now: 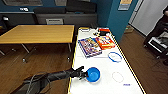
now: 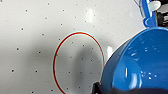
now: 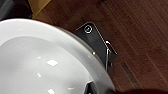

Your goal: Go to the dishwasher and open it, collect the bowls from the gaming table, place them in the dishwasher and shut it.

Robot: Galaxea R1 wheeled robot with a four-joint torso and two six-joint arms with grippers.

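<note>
1. Gaming table [image 1: 105,83] first, since it carries everything: white top, yellow edge, board-game boxes [image 1: 96,45] at the far end and a blue ring marked [image 1: 115,56] mid-table. It sits near my base, with my left arm coming across its near edge.
2. Blue bowl [image 1: 93,74] — my left gripper [image 1: 83,73] is clamped on its rim at the side nearest me, close to the table's near-left edge. To do this step well, I judge I should lift straight up and keep the bowl level before swinging it off the edge; a rim pinch on a smooth bowl could let it swivel or slip if I jerk.
3. White bowl [image 3: 45,65] in my right wrist view — it fills the space under that hand, over dark wood floor [image 3: 140,37], not over the table. Whether my right fingers are closed on it I cannot tell.
4. What the views trade: my head view gives the layout — table, boxes and the marked blue ring well apart from the blue bowl. My left wrist view adds the blue bowl's glossy inside [image 2: 142,65] up close and a red ring [image 2: 77,62] marked on the speckled tabletop just beside it.
</note>
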